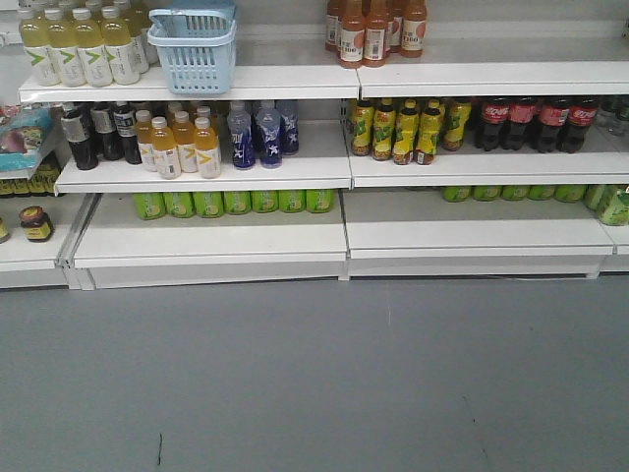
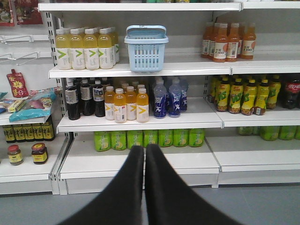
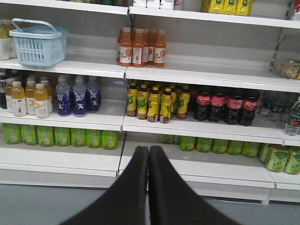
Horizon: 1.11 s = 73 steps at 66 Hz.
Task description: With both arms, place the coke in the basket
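It looked like nothing was done yet: the light blue basket (image 1: 194, 44) sat on the upper shelf (image 1: 295, 81) at about 11 o'clock, and no red coke can showed anywhere, only dark cola bottles (image 1: 536, 120) at 2 o'clock. The left end effector (image 2: 144, 154) and the right end effector (image 3: 149, 154) both had their tips pressed together, holding nothing. The basket stood near the shelf's front edge, with yellow drink bottles (image 1: 84, 49) just beside it at 9 o'clock, bare shelf at 3 o'clock, and gray floor (image 1: 314, 374) giving room to move in.
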Motion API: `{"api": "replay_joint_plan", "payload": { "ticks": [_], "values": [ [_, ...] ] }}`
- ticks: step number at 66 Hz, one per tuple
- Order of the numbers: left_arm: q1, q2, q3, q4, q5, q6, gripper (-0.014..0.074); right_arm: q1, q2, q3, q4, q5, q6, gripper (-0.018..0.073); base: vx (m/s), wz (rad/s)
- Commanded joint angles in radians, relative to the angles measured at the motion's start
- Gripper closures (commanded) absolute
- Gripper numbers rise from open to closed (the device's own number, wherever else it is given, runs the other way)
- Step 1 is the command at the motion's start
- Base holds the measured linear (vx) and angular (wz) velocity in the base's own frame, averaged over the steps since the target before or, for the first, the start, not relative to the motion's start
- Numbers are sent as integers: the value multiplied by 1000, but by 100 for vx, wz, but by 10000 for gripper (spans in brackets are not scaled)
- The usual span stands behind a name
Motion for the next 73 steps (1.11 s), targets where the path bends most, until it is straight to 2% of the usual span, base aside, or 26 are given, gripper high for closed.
{"api": "replay_joint_plan", "payload": {
  "ticks": [1,73],
  "values": [
    [-6,-19,-1,-4,-70,-9,603,1,-18,11,-5,-75,-10,568,0,0],
    [-6,-19,-1,-4,-70,-9,603,1,-18,11,-5,-75,-10,568,0,0]
  ]
}}
